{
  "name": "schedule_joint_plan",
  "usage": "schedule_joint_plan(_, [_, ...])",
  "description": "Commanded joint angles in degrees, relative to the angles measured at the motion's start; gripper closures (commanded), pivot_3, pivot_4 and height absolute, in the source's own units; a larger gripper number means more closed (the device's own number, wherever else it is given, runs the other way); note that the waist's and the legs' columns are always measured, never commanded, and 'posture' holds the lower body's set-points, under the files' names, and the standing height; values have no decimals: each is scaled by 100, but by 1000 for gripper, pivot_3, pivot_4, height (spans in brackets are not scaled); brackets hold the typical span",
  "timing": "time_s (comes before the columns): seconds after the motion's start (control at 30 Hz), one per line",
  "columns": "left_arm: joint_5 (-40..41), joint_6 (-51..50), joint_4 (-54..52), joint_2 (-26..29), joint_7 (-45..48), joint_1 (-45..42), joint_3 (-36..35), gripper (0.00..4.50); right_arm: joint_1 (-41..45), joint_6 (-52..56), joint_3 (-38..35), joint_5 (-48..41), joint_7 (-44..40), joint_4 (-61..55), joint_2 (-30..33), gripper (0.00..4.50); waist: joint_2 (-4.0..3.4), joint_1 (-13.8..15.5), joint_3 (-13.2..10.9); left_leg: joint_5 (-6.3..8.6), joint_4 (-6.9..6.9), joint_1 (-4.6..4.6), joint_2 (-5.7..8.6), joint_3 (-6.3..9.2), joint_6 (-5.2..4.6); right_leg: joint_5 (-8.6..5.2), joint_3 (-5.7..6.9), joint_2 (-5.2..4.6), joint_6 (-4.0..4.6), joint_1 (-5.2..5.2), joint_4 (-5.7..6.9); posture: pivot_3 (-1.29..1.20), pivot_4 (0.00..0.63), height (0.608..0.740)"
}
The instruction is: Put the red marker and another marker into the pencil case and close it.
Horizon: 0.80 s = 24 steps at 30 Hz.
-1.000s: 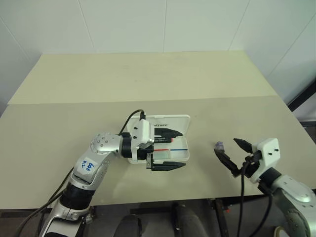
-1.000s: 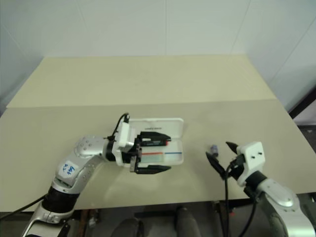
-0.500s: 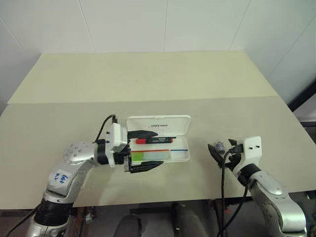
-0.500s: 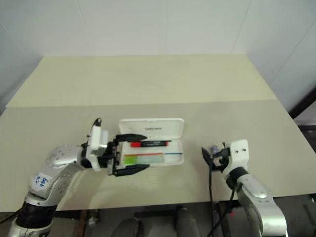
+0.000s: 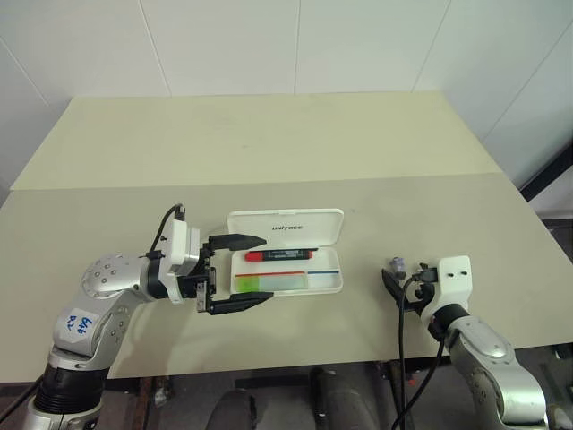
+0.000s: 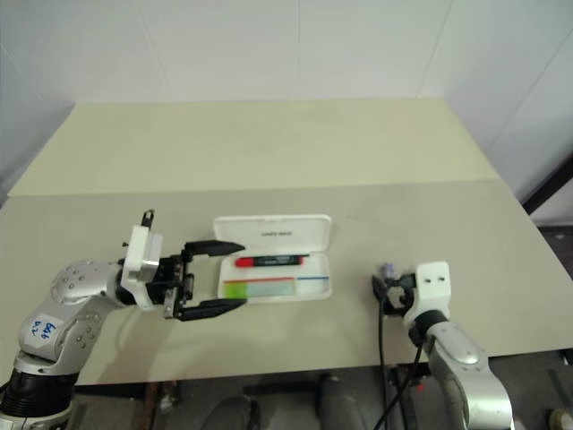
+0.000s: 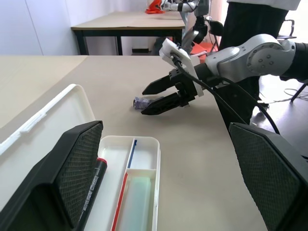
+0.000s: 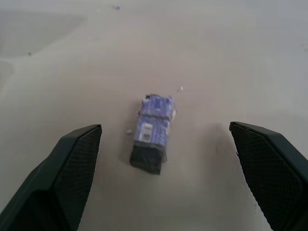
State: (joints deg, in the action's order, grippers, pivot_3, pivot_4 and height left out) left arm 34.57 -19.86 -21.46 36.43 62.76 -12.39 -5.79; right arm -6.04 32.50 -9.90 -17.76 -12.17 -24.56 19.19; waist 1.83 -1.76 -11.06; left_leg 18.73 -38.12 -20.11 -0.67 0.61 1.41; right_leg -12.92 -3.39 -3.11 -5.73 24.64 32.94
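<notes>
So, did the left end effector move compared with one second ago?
Yes. The left end effector has pulled back toward the robot's left, off the pencil case, now at its left end.

A lab: bare worktables (image 5: pixel 269 152), white panelled walls (image 5: pixel 224 45).

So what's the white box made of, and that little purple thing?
The pencil case looks like hard, smooth white plastic: thin stiff walls, rounded corners. The small purple lump looks like a dark eraser in a torn paper sleeve, with crumbs beside it, though I can't be sure.
</notes>
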Motion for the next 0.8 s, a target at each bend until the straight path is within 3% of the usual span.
schedule_joint_plan(0.03, [167,77,-27,120,86,113,-202,20,2,62,-140,10,119,18,-82,0,0,-4,0,0,1,0,0,0,0,0,0,0,0,0,0,0,150,740])
schedule_joint_plan(0.47, [359,-21,-118,189,32,106,-335,20,302,189,67,48,84,258,-153,0,2,-49,1,0,-1,3,-4,-4,0,1,-1,2,1,-2,-2,0,150,740])
schedule_joint_plan(0.57, [381,-25,-135,161,-11,79,-331,0,317,144,136,71,45,298,-175,601,4,-79,2,0,-1,3,-5,-4,0,1,-1,2,1,-2,-3,0,150,740])
schedule_joint_plan(0.8, [416,-30,-122,146,-45,46,-314,0,296,112,124,90,21,231,-207,2985,4,-98,2,1,5,2,-10,0,1,-2,0,7,5,-1,-4,0,150,740])
